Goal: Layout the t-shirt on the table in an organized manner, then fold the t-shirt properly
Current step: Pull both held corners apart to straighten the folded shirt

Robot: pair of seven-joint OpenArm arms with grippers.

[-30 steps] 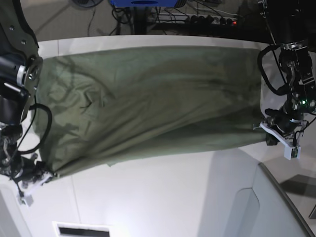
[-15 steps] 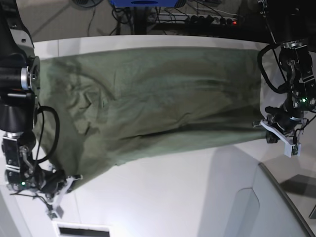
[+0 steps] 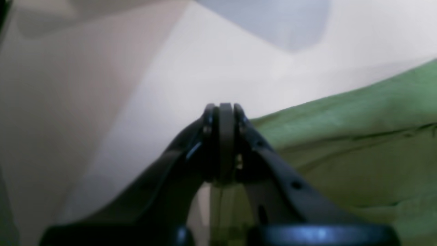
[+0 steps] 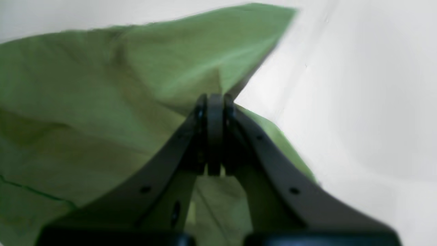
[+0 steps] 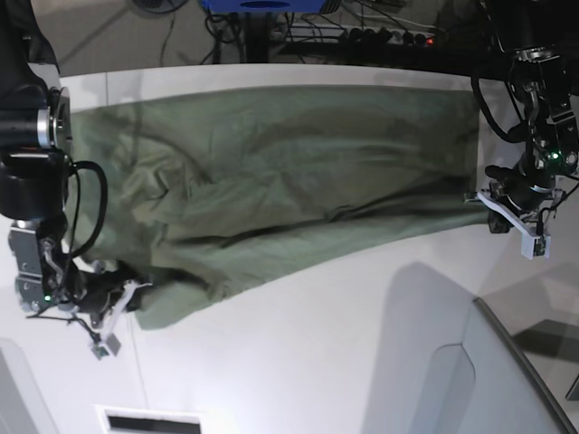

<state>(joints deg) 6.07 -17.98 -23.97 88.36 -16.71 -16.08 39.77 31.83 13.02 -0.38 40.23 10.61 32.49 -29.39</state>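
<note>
T-shirt spread across the far half of the white worktop, its far edge close to the worktop's rim; the near half lies bare. Left gripper is clamped on one shirt corner, right gripper on the opposite corner, with cloth sagging between them. The wrist views show what the base view cannot: each pair of jaws pressed together on green fabric. Cables and a power strip sit beyond the far rim; a grey panel rises at the near corner.
</note>
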